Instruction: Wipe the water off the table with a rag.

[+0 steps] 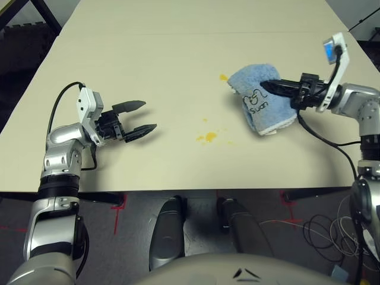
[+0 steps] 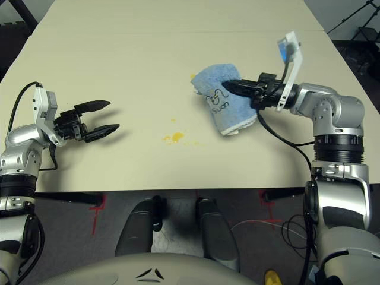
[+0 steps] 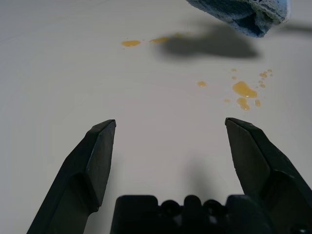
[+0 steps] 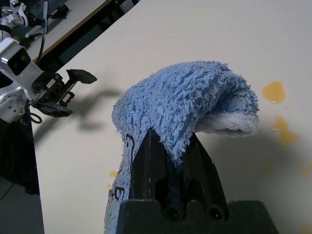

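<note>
The right gripper (image 1: 268,86) has its two black fingers pinched together on the rag (image 1: 260,98), a light-blue terry cloth with dark lettering and a whitish edge, held lifted above the right side of the table (image 1: 148,65) so that it casts a shadow on the surface. The left gripper (image 1: 142,116) hovers over the left side with its jaws spread wide and nothing between them. The water (image 1: 207,137) lies as small yellow-orange splotches and droplets on the tabletop between the two grippers, with another small patch just beside the rag's far edge.
</note>
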